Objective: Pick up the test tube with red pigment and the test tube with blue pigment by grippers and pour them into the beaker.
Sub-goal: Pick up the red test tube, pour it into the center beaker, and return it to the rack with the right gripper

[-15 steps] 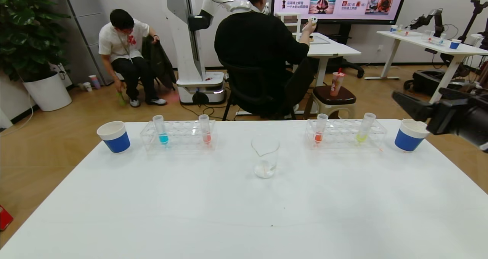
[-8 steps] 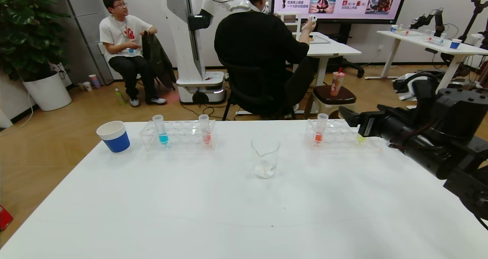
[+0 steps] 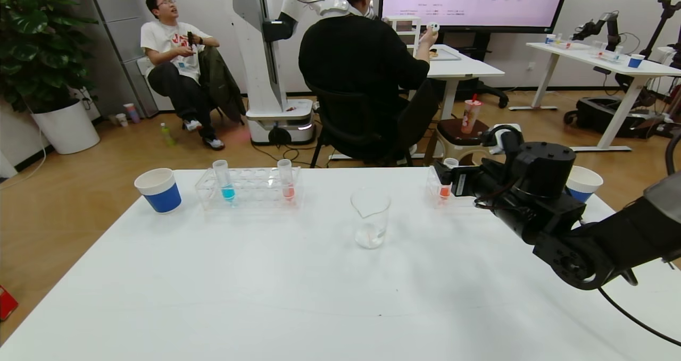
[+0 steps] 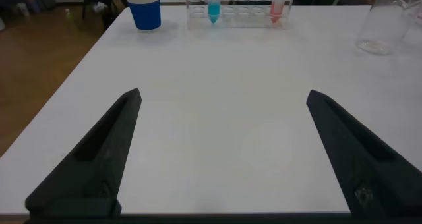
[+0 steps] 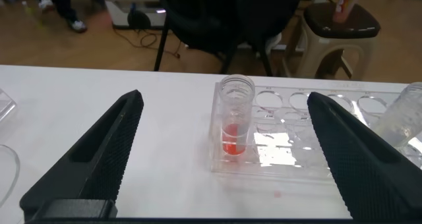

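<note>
White table (image 3: 298,297), right gripper (image 5: 224,151) jaws spread before red-pigment tube (image 5: 235,115); left gripper (image 4: 221,151) likewise, wrist-view only.

Right rack (image 3: 433,193) — mostly hidden behind right arm (image 3: 537,201); left arm out of head view.

orange-red tube liquid (image 3: 444,191), turquoise tube liquid (image 3: 228,193)

I count four test tubes (image 3: 227,180), two clear racks (image 3: 248,189), two paper cups (image 3: 158,190) and one beaker (image 3: 370,218).
</note>
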Robot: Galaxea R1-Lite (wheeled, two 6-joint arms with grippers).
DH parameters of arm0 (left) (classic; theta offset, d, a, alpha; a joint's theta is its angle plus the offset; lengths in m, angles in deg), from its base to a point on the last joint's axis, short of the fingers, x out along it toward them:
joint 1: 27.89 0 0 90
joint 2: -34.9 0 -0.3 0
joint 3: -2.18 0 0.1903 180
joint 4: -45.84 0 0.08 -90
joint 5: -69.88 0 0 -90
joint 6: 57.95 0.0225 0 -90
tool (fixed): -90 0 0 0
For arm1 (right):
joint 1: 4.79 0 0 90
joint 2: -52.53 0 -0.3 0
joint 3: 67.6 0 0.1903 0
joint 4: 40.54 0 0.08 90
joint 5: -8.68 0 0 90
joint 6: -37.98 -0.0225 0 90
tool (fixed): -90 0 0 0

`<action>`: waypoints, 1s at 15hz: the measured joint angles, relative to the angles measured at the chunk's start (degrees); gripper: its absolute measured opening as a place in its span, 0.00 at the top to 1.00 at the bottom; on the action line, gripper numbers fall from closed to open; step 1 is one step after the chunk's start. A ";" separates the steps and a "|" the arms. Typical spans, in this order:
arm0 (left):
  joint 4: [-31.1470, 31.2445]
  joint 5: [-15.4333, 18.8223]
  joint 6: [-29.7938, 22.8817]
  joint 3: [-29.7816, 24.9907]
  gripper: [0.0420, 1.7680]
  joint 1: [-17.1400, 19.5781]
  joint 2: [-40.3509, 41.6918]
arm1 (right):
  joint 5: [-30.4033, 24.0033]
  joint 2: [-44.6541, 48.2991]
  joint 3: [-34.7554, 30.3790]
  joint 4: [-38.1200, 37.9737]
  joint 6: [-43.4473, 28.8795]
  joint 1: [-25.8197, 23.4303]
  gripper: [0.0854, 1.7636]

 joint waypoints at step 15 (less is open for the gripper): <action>0.00 0.00 -0.02 0.00 0.01 0.00 0.00 | -1.16 -14.26 11.52 3.06 0.23 -1.34 0.02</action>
